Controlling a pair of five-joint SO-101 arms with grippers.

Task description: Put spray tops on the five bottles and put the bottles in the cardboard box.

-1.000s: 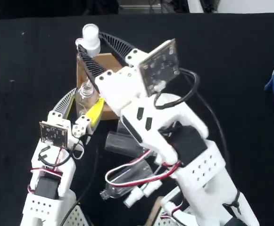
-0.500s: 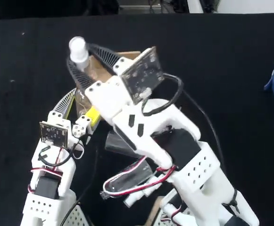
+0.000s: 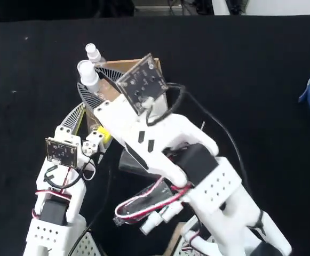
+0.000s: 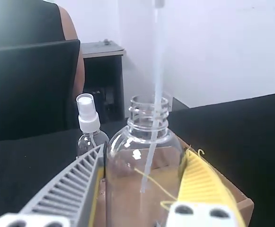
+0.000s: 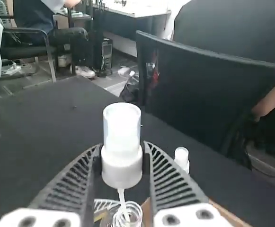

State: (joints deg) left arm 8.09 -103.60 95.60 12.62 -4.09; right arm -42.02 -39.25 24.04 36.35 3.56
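Currently, an open bottle (image 4: 146,156) is held upright between the grey and yellow fingers of the left gripper (image 4: 144,151), which are closed against its sides. It is placed over the box (image 4: 241,204); whether its base rests on the cardboard cannot be told. A spray top (image 5: 121,127) is clamped in the right gripper (image 5: 122,156), whose fingers are pressed to the top's collar from both sides. The top is kept above the bottle's neck and is not seated on it, while its tube (image 4: 156,71) is passed straight down through the neck and into the bottle. Inside the box, on its far side from the arms, a capped bottle (image 4: 87,124) is stood upright with a spray top fitted. In the high view the held spray top (image 3: 87,71) is seen close to the capped bottle (image 3: 93,53), at the far corner of the box (image 3: 117,69), all set on a black table (image 3: 251,64).
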